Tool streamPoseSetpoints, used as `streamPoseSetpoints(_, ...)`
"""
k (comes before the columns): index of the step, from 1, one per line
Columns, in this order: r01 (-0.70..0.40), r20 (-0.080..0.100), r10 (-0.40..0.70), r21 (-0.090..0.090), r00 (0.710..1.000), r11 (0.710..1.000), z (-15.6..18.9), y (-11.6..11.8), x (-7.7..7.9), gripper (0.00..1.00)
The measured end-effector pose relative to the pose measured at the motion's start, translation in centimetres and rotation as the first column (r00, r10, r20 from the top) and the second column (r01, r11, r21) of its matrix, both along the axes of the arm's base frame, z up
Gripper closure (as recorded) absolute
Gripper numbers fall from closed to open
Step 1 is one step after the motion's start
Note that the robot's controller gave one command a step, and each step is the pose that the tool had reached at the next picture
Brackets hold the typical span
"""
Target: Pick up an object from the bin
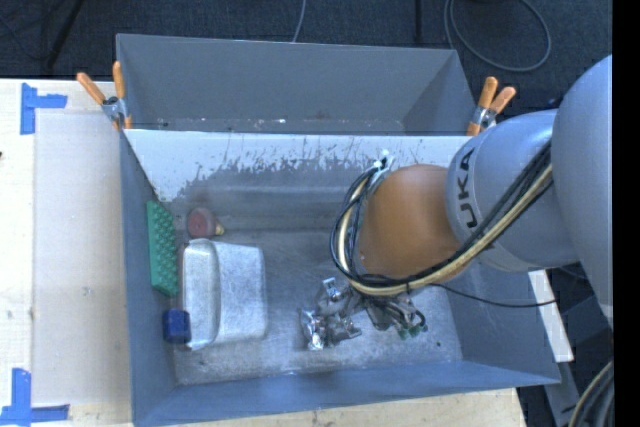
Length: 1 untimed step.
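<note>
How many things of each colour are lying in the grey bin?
Green ridged piece: 1
Reddish round thing: 1
Silver metal tin: 1
Small blue block: 1
Total: 4

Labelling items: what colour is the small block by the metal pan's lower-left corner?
Blue. The small block shows best in the camera view, beside the metal pan.

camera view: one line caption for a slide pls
KUKA arm's gripper low over the floor of the grey metal bin, right of a silver rectangular pan, green ridged strip and small blue block.
</note>
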<state>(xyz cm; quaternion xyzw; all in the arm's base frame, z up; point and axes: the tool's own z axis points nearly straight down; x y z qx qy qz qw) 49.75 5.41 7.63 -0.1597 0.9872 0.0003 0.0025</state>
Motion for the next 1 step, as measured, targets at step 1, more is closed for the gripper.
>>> streamPoseSetpoints(1, -0.105, 0.002, 0.105, -0.003, 0.994, 0.994, 16.84, -7.26, 0.43, 1.00)
